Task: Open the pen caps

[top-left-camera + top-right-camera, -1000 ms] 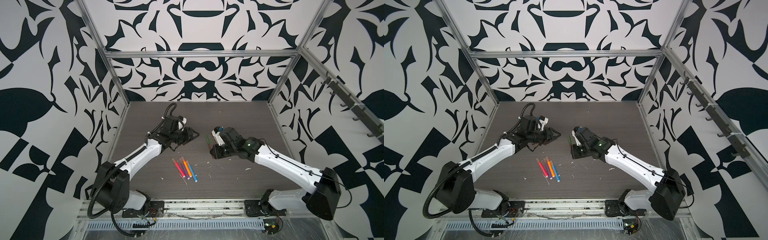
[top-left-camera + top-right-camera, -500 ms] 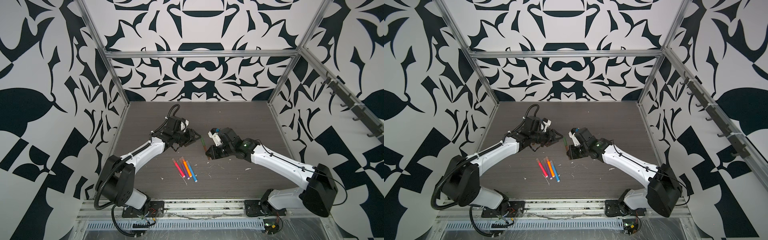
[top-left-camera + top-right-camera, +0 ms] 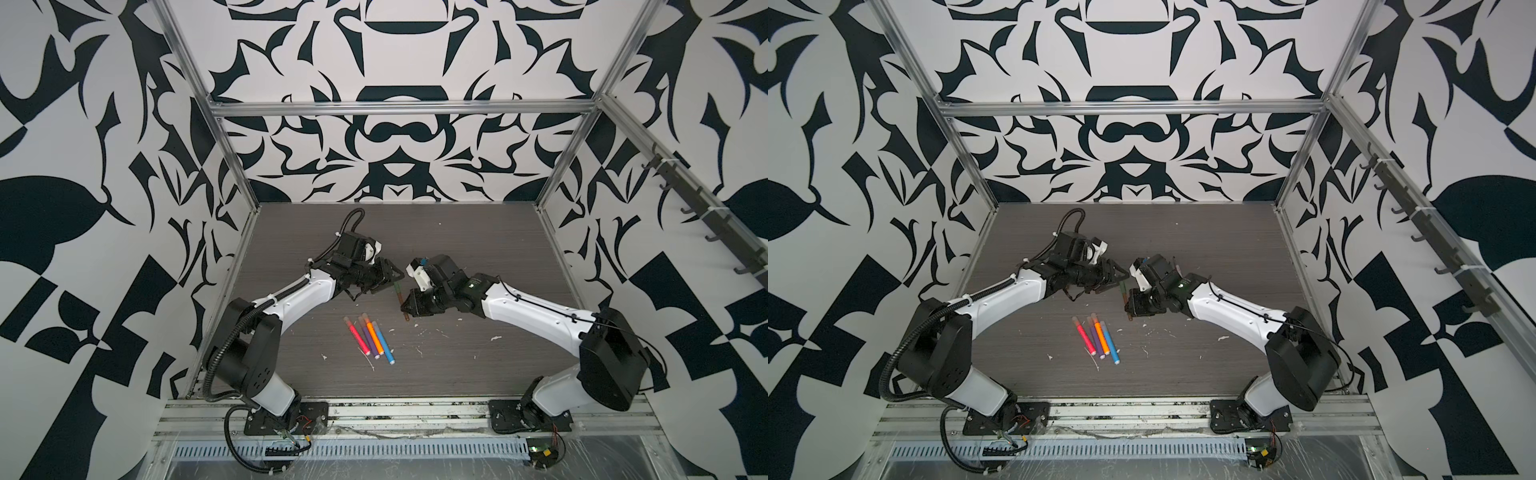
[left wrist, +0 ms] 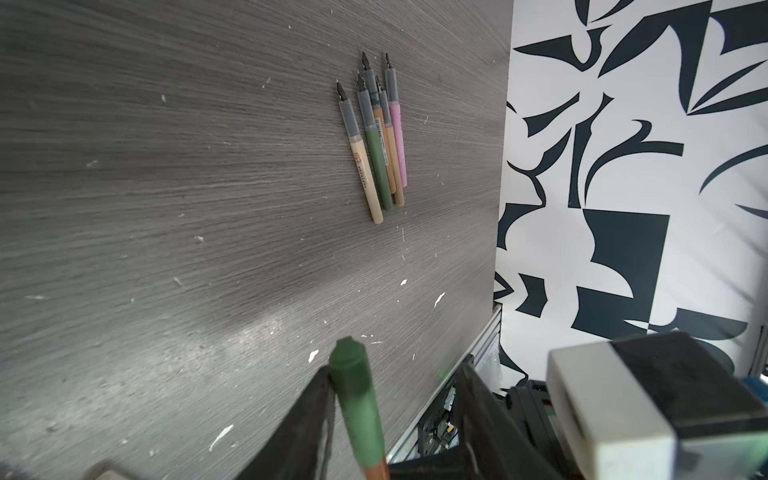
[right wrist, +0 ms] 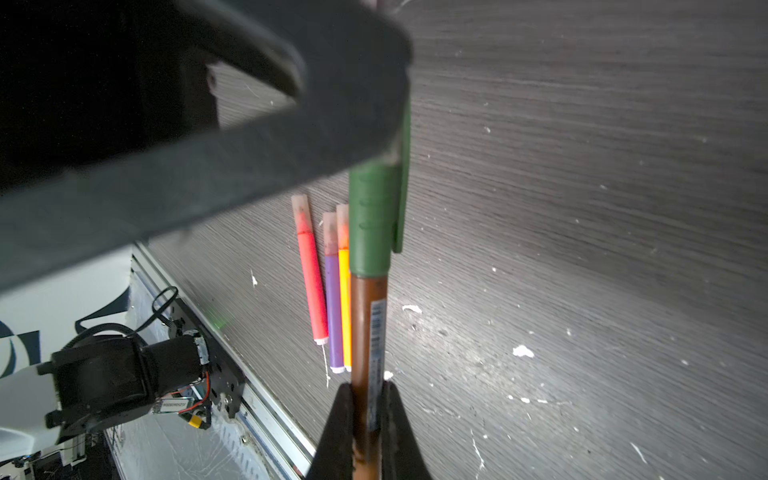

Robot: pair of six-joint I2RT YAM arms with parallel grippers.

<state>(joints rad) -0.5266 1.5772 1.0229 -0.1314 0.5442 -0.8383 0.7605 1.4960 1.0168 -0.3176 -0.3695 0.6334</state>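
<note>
Grey woodgrain tabletop [image 3: 478, 249]: left gripper [image 3: 395, 277] had moved in, half-open round stubby green plastic cap [image 4: 357, 395]; right gripper [image 5: 368, 399] clamped slim brown pen [image 5: 368, 324], cap not off yet tho.

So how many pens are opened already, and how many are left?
Done: five thin pens lie uncapped, tips bare. In hand: the right gripper clamps a brown pen; its green cap is on, sitting between the open fingers of the left gripper. Left: that one, plus four bright markers with caps on.
</note>
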